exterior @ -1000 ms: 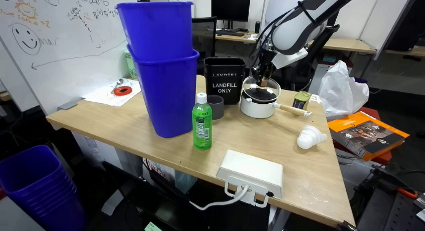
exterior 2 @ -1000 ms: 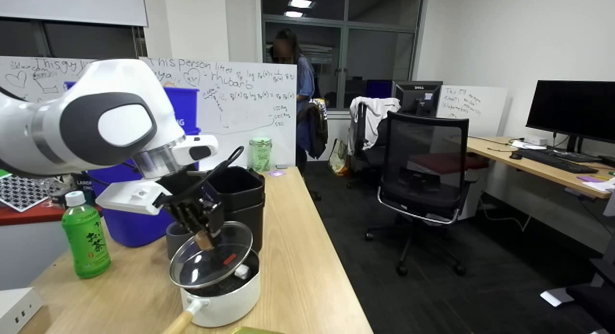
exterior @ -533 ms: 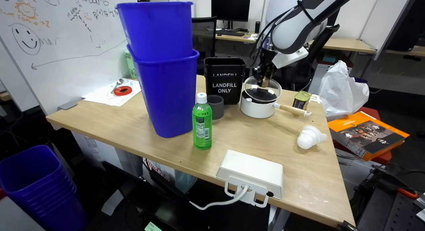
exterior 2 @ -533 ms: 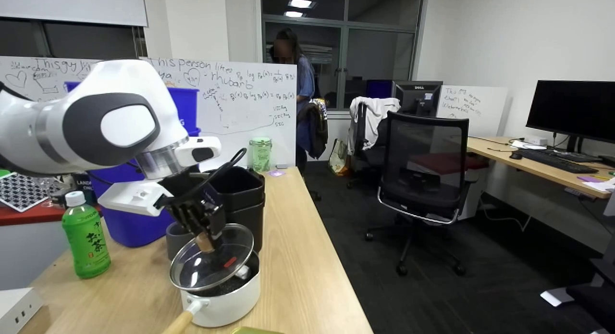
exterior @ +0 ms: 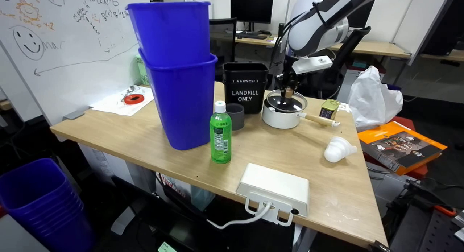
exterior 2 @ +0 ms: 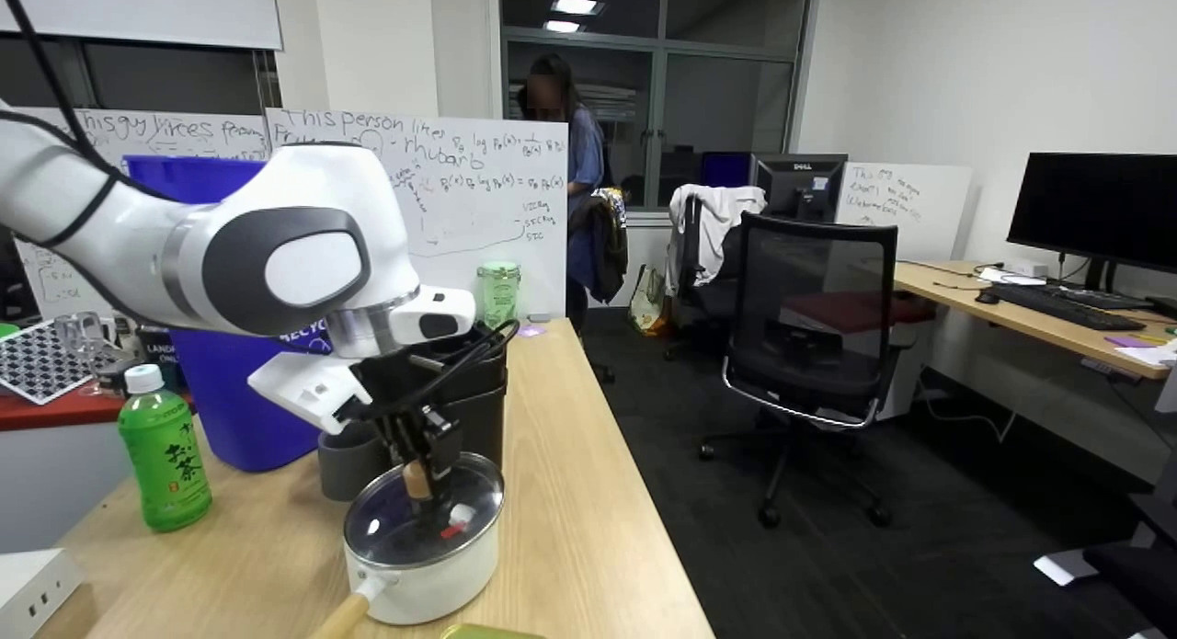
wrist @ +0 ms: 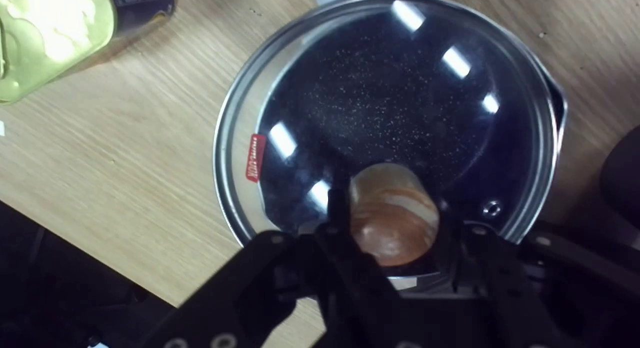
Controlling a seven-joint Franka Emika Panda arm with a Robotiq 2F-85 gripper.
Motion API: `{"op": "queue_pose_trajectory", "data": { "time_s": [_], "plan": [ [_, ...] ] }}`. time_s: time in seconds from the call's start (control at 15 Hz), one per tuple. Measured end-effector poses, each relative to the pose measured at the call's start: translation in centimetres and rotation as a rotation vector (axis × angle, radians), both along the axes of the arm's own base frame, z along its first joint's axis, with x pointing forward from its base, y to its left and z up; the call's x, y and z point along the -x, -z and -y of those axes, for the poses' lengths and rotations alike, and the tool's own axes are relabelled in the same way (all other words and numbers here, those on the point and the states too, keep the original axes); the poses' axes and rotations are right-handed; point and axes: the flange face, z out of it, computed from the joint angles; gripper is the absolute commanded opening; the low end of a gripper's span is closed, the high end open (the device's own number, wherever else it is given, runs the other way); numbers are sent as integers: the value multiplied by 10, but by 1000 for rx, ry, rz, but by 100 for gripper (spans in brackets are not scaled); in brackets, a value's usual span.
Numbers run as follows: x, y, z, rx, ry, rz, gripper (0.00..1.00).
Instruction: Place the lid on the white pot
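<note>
The white pot (exterior: 278,120) stands on the table with its wooden handle out to one side; it also shows in an exterior view (exterior 2: 441,591). The round glass lid (exterior: 277,104) lies nearly level at the pot's rim, also in an exterior view (exterior 2: 391,533). My gripper (wrist: 392,215) is shut on the lid's brown knob, a finger on each side. In the wrist view the lid (wrist: 370,97) covers most of the dark pot interior, but table shows through the glass near the red label. I cannot tell whether the rim is fully seated.
Black bins (exterior: 245,89) and a grey cup (exterior: 236,118) stand close beside the pot. A tin can (exterior: 329,108) stands near the handle. Tall blue bins (exterior: 181,99), a green bottle (exterior: 220,136), a white box (exterior: 275,188) and a white cup-like object (exterior: 338,149) are also on the table.
The lid has gone from clearly tilted to nearly level and lower over the pot. The arm has shifted and turned with it, the gripper still on the knob. The pot has not moved.
</note>
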Motion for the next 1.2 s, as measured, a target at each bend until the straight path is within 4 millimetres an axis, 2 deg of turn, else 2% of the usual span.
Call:
{"op": "queue_pose_trajectory", "data": {
  "time_s": [0.33, 0.87, 1.2],
  "plan": [
    [-22, 0, -1, -71, 51, -25, 16],
    [-21, -3, 13, -83, 77, -93, 16],
    [-21, 6, 9, -85, 73, -105, 16]
  ]
}}
